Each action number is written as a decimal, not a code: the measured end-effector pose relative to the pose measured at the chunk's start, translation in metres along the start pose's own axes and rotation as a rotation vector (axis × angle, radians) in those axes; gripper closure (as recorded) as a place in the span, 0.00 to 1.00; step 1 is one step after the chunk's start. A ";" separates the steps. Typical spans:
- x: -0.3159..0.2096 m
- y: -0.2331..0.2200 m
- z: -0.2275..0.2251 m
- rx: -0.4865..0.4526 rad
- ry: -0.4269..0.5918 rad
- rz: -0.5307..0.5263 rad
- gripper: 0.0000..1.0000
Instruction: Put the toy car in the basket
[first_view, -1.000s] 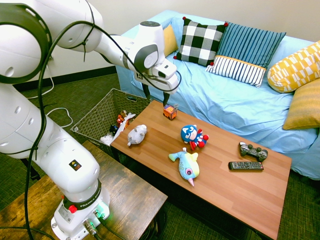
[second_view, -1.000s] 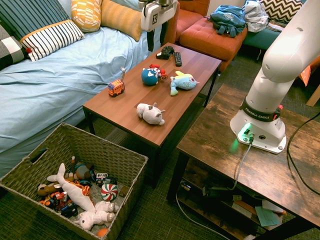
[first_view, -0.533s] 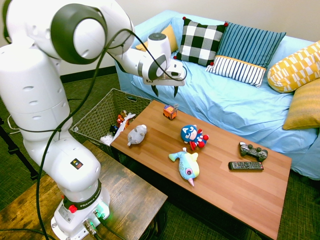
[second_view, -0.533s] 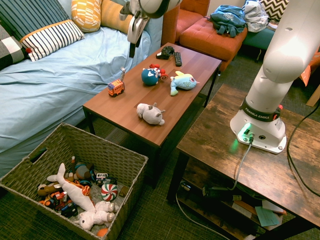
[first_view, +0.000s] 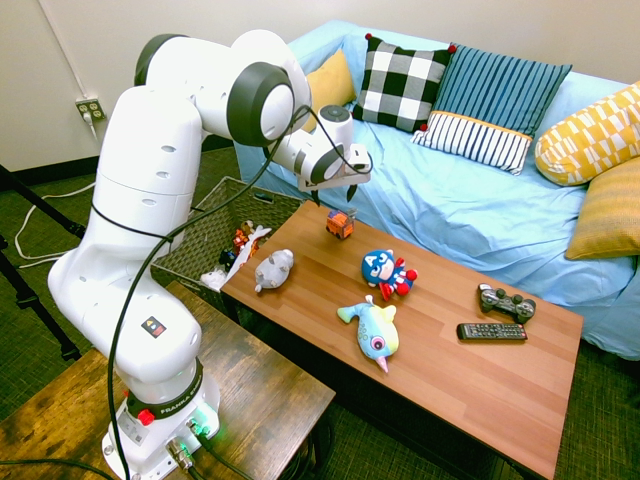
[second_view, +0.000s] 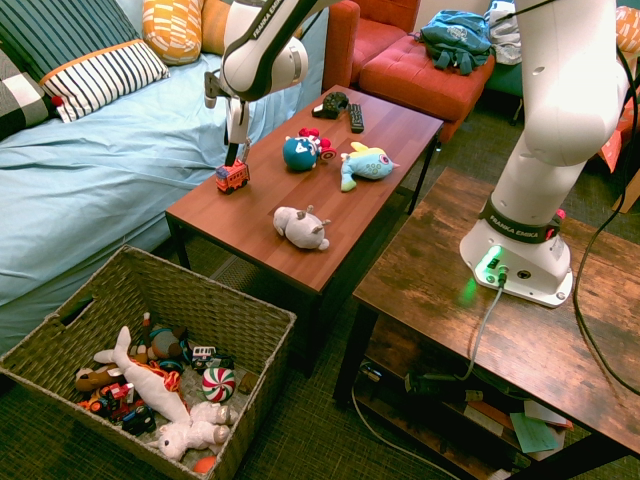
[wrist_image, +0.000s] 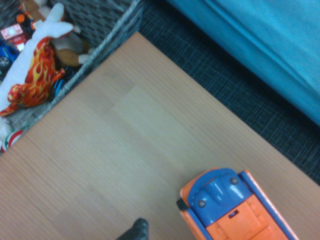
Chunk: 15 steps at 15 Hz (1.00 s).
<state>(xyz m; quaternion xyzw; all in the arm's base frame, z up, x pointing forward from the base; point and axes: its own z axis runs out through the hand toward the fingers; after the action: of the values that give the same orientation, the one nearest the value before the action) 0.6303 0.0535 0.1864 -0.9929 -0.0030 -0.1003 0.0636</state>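
Note:
The toy car (first_view: 340, 223), small, orange and blue, stands on the wooden coffee table (first_view: 450, 370) near the corner closest to the sofa and the basket. My gripper (first_view: 338, 194) hangs just above it, pointing down, open and empty; from the other side the gripper (second_view: 234, 150) hovers right over the toy car (second_view: 232, 177). In the wrist view the toy car (wrist_image: 235, 210) lies close below. The basket (first_view: 200, 232), a large grey woven one, sits on the floor off that end of the table, with several toys in it.
On the table lie a grey plush (first_view: 273, 268), a superhero plush (first_view: 386, 271), a pastel fish plush (first_view: 372, 330), a game controller (first_view: 505, 302) and a remote (first_view: 491, 331). The blue-covered sofa (first_view: 470, 210) runs along the far side.
The arm has swung around and the gripper has come down from high above the sofa edge to just over the toy car. It stays open. No toy has moved.

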 end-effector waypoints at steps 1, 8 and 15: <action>0.003 0.002 0.010 0.001 -0.027 -0.007 0.00; 0.023 -0.001 0.047 -0.002 -0.095 -0.033 0.00; 0.014 0.015 0.065 -0.050 -0.124 -0.054 1.00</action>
<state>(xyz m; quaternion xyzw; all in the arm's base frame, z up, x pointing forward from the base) 0.6569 0.0464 0.1245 -0.9981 -0.0312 -0.0404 0.0359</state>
